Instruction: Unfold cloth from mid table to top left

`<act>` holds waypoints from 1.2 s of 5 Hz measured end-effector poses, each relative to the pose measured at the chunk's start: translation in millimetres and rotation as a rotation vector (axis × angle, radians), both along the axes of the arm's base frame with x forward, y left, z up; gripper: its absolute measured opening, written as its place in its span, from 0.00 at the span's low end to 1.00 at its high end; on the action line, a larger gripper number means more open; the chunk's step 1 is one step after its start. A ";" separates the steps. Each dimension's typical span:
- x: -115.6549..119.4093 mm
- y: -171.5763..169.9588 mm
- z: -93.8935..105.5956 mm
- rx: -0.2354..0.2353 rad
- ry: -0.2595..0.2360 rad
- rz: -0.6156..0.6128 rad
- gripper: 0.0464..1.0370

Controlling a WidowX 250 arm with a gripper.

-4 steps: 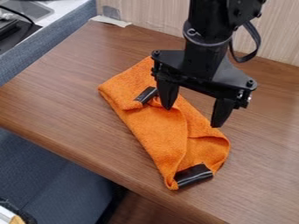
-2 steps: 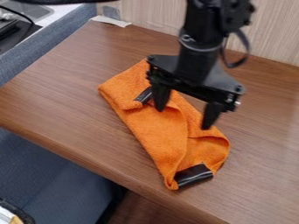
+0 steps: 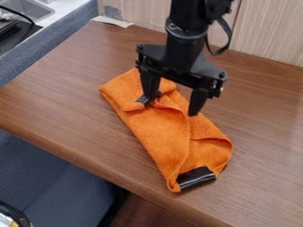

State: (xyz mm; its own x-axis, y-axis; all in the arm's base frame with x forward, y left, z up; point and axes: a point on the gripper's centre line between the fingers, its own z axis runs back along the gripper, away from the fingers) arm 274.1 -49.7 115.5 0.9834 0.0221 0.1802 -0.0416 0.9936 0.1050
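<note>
At the black gripper (image 3: 170,109), hangs pointing down, stands wide open, with a broad gap between the fingers, and holds nothing. Cannot tell whether touches the orange cloth (image 3: 165,131) with either fingertip.

As for the cloth, lies folded into a long, thick strip on the brown wooden surface (image 3: 62,91), partly beneath the gripper. Reaches a little past the gripper on the far left, and runs at a slant from there toward the camera and to the right, well out in front. Is turned over in a flap at the far end, just beside the gripper's left-hand finger in view. Bears a small black patch (image 3: 142,100) there, partly hidden by that finger. Bulges into a loose, rounded fold at the near right, and ends at a larger, shiny black patch (image 3: 196,177), well in front of the gripper and near the front edge of the surface.

Behind the gripper, rises in a pale wood-grain panel (image 3: 266,35). Far behind and to the left, sticks flat as a whitish strip (image 3: 112,21) at the surface's corner; beyond that, opens into a grey metal sink (image 3: 28,9).
</note>
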 end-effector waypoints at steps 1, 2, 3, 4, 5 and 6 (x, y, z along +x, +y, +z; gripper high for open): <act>12.9 9.7 -7.6 0.061 0.009 -0.021 0.96; 21.7 26.3 -20.0 0.072 0.030 -0.005 0.96; 25.8 36.3 -39.6 0.087 0.079 -0.003 0.96; 28.6 46.6 -52.0 0.086 0.100 0.018 0.96; 28.6 52.7 -60.5 0.086 0.128 0.033 0.96; 29.3 58.5 -61.9 0.078 0.131 0.054 0.93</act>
